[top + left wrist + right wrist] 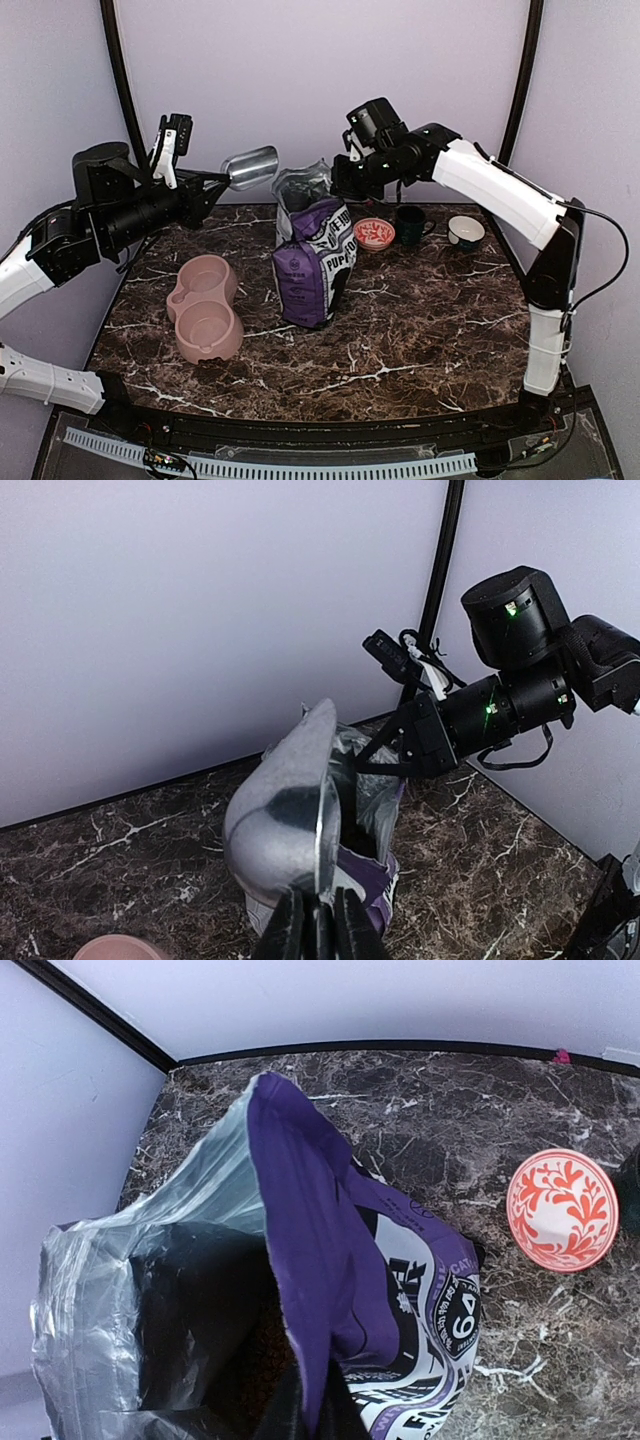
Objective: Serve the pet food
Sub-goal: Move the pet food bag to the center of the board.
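**Scoop poised at the opened bag; no food served yet.** The purple-and-white pet-food bag [312, 255] stands upright at the centre of the marble worktop [420, 330]. The right jaws reach in from 2 o'clock and are clenched on the purple lip of the bag's mouth, apparently to keep the mouth spread and the bag steady. The left jaws are clenched on the handle of a metal scoop [250, 168]. The scoop hangs at 10 o'clock of the mouth, near it but apart, with its open end toward the bag. No kibble shows on it. The pet food [268, 1345] lies inside the bag, visible from the right wrist only as a dim brown patch deep in the shadowed opening. The pink double bowl [205, 305], at 8 o'clock of the bag, shows no kibble in either well and sits on the scoop arm's side. A red-patterned bowl [374, 233], a dark mug [410, 222] and a white cup [465, 232] stand at 2 o'clock, outside the likely path.
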Tool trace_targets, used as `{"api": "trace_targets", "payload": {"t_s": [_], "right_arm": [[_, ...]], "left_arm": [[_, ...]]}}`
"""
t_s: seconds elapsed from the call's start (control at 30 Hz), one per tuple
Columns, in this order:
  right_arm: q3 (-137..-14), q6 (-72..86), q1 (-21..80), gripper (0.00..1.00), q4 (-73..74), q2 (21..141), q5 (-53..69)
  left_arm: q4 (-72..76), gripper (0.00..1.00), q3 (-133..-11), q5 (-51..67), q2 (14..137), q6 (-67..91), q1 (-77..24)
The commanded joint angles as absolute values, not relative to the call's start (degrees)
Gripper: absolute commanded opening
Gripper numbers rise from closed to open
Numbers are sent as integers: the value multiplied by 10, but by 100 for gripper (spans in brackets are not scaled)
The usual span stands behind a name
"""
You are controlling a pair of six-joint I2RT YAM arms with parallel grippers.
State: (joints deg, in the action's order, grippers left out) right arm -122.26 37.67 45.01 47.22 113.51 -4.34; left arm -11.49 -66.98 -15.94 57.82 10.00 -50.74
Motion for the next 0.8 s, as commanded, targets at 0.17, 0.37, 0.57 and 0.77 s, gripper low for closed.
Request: {"api": "trace_targets", "payload": {"t_s": [0.17,0.37,0.57,0.77], "right_arm": [[-1216,327,450,0,516,1052,-78],[-1183,303,427,0,547,969,-100],[-1085,284,371,0,550,859,-92],[-1019,250,303,0,560,789,-87]], "left_arm": [[-114,0,-691,-151,587,93,-507],[-128,0,-717,-130,603,102,-507],[-124,0,-727,-110,623,115,-507],[-122,0,-749,-88,662,123,-507]]}}
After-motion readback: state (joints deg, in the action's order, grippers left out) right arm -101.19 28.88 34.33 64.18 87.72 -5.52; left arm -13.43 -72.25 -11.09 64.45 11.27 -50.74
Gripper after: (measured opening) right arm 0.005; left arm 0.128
